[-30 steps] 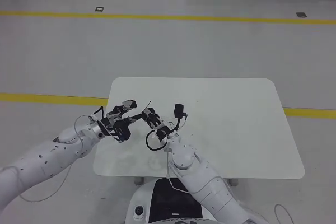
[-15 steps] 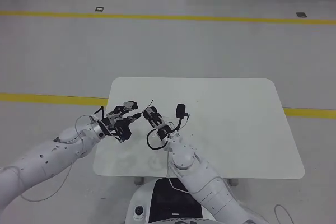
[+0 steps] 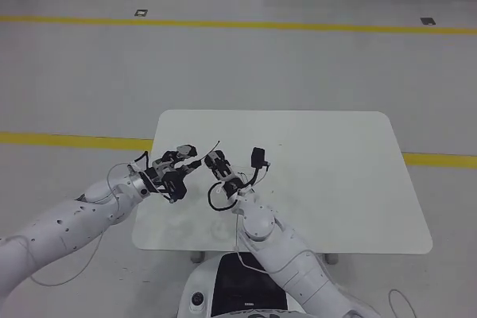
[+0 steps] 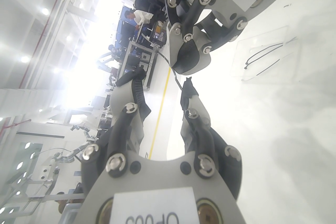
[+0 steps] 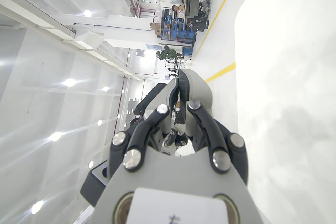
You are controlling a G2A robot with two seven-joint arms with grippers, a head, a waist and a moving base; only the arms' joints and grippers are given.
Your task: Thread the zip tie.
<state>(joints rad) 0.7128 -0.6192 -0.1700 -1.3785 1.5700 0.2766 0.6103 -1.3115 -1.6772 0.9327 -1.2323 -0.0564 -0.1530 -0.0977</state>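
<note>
Above the table (image 3: 342,175), right gripper (image 5: 179,79) pinches the zip tie (image 4: 177,80) (left gripper (image 4: 163,78) gapes alongside).

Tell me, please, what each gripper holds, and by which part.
The right gripper pinches the zip tie by its strap between its fingertips; the left gripper is open, holding nothing.

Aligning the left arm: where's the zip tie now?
In the left wrist view, the zip tie is pinched in the right gripper, its end beside one finger of the open left gripper.
</note>
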